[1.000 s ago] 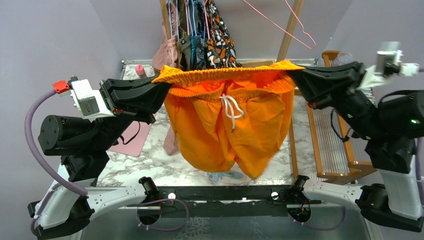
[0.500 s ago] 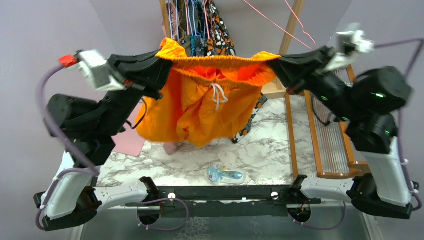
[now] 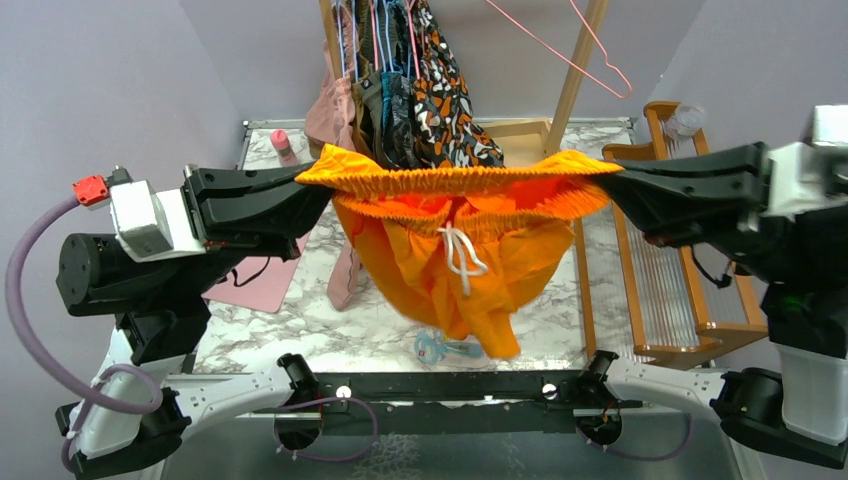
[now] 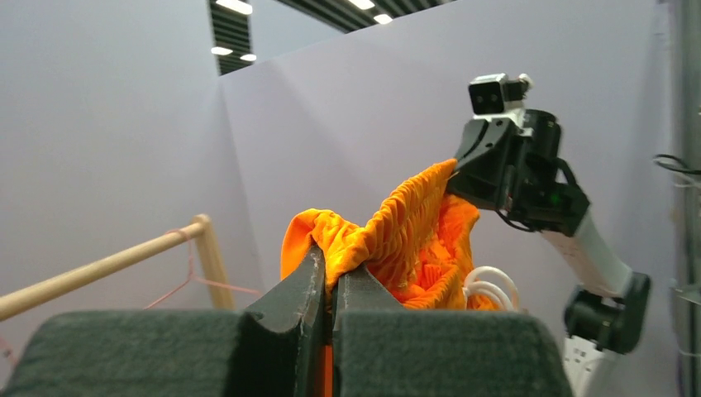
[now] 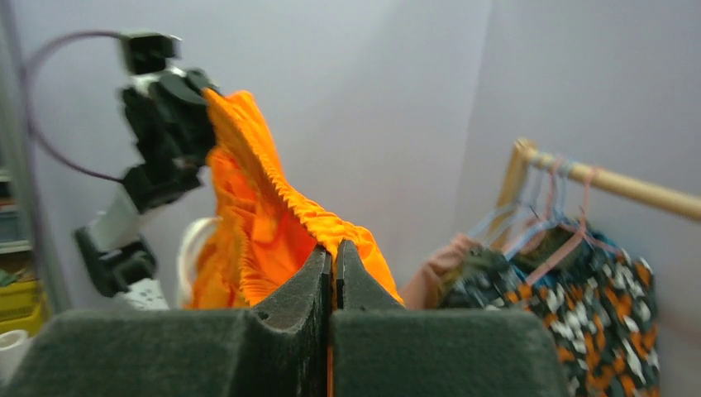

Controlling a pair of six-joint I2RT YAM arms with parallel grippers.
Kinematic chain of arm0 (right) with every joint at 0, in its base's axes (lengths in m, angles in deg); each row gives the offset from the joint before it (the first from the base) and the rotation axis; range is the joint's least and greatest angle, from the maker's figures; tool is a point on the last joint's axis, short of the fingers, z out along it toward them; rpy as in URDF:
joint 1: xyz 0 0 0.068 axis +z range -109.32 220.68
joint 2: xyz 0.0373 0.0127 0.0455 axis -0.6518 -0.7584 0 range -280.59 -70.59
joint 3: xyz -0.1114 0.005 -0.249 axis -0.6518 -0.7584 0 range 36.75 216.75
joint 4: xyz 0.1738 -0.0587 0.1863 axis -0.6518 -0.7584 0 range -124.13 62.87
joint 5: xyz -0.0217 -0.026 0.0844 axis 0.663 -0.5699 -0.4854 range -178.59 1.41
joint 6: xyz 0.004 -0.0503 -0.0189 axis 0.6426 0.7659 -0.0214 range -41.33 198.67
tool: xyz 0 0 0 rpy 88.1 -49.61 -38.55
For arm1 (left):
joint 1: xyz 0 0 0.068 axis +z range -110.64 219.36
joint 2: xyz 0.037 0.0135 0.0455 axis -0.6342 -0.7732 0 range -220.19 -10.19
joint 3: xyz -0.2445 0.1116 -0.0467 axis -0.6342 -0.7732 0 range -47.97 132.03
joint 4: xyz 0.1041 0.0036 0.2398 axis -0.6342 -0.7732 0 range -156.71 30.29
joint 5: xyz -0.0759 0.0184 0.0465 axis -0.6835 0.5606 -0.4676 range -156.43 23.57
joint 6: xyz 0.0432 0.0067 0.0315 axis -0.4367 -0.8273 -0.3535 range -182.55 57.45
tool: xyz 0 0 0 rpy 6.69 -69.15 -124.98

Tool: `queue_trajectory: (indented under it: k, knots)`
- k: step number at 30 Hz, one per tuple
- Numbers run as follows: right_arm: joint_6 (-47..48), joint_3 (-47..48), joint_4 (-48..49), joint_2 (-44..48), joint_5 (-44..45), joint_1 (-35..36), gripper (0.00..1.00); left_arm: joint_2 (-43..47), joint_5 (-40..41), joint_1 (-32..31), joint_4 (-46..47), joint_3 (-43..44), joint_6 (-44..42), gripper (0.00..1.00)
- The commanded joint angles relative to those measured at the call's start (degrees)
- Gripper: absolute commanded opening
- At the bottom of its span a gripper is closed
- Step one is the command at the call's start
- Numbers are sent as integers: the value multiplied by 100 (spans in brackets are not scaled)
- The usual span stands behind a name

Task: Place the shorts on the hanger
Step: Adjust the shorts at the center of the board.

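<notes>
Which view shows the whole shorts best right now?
Top external: the shorts hang in full, with the waistband stretched between the left gripper and right gripper. Each wrist view shows the waistband stretching across to the other gripper, but only part of the shorts' body.

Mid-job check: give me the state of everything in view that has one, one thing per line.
shorts, in the air, waistband stretched between both grippers, the rest hanging free.
left gripper, fingers shut on the waistband's left end.
right gripper, fingers shut on the waistband's right end.
hanger, bare, up by the wooden rack, apart from the shorts.
patterned garment, hanging on the rack.
drawstring, dangling loose.
</notes>
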Motion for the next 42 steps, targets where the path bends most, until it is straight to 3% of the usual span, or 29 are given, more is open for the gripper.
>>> queue_trajectory:
  k: [1,4,7,11,14,23,26,33,40,42]
  knots:
    - [249,-622,181,128,1953,-27,1,285,1377,34,281,-129,-500,0]
    - [232,-1028,221,69,3173,-27,1,234,2243,34,72,-300,-700,0]
    - [342,-1115,312,3,3686,-27,1,181,2903,34,1,-321,-823,0]
    - [491,-592,286,-140,3273,-29,1,105,2977,30,0,-70,-941,0]
    - [490,-776,339,-108,3202,-29,1,181,2860,35,-1,-282,-922,0]
    - [-65,-3508,720,602,3941,-27,1,965,3530,35,-235,-2234,-452,0]
    - [-245,-3923,653,561,4220,-27,1,1178,3783,35,-233,-2856,-223,0]
    - [-408,-3531,517,321,3706,-27,1,870,3644,35,-644,-2561,147,0]
    - [-1104,-4707,376,780,3620,-29,1,1055,3810,35,-1534,-3177,888,0]
    - [-989,-4657,211,883,3570,-27,1,1209,3908,35,-1610,-3125,842,0]
